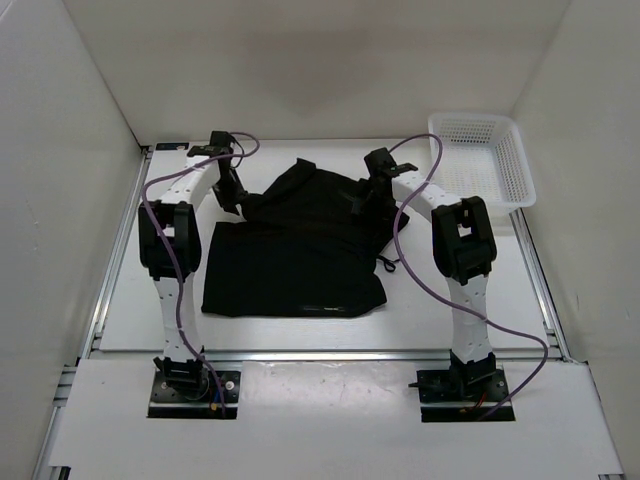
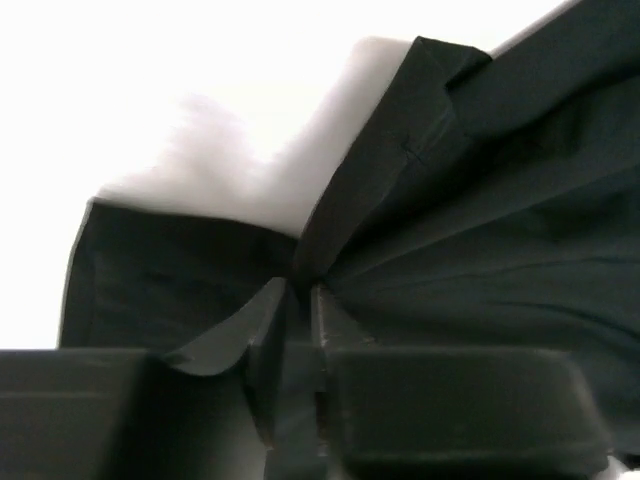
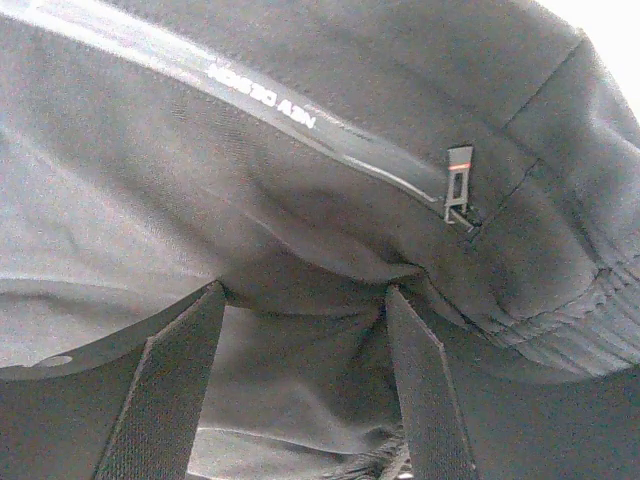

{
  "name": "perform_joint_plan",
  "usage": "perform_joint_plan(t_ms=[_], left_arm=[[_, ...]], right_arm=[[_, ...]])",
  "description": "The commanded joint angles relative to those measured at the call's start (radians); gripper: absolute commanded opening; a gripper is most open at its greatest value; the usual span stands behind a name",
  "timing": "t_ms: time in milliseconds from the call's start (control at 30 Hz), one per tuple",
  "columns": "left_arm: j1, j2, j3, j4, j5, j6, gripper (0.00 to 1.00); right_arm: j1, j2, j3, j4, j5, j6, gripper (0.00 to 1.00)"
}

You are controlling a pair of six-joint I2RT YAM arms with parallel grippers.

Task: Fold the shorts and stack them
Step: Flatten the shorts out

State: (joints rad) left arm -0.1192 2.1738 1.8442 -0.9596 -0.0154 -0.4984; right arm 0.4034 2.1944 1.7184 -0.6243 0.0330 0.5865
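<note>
White table [image 1: 300, 338] bearing shorts [image 1: 290, 268], basket [image 1: 478, 160]

Overhead camera looks down; wrist cameras closely share the shorts [image 1: 300, 260].

This is a robot lab test cell. Plain white walls [image 1: 90, 150] box in a white bench [image 1: 140, 310] edged with metal rails [image 1: 320, 354]. Two cabled arms [image 1: 165, 240] are bolted at its near edge. A white plastic basket [image 1: 478, 150] sits right of the right fingers [image 3: 170, 400].
</note>
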Motion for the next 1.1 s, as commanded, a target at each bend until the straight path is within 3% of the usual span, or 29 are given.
perform_joint_plan(t_ms=[0,167,367,533,600,667,700,1067], left_arm=[[0.023,-0.094,0.003,0.062,0.006,-0.029,0.33],[-0.014,-0.013,0.127,0.062,-0.018,0.004,0.78],[-0.025,0.153,0.303,-0.03,-0.017,0.014,0.81],[-0.025,0.244,0.334,-0.093,0.014,0.023,0.72],[-0.025,0.244,0.311,-0.093,0.025,0.034,0.6],[-0.025,0.244,0.302,-0.093,0.035,0.046,0.2],[-0.025,0.253,0.302,-0.093,0.035,0.046,0.1],[0.125,0.054,0.149,-0.005,0.086,0.0,0.1]], right_arm=[[0.009,0.031,0.021,-0.032,-0.005,-0.043,0.71],[0.018,-0.022,0.021,-0.032,0.013,-0.053,0.77],[0.018,-0.148,0.007,-0.032,0.073,-0.043,0.83],[-0.08,-0.228,-0.083,-0.032,0.033,-0.008,0.83],[-0.113,-0.249,-0.129,-0.032,0.033,-0.008,0.83],[-0.123,-0.249,-0.151,-0.022,0.024,-0.008,0.83],[-0.136,-0.249,-0.151,-0.022,0.024,-0.008,0.83],[-0.103,-0.182,-0.126,-0.041,0.015,-0.06,0.83]])
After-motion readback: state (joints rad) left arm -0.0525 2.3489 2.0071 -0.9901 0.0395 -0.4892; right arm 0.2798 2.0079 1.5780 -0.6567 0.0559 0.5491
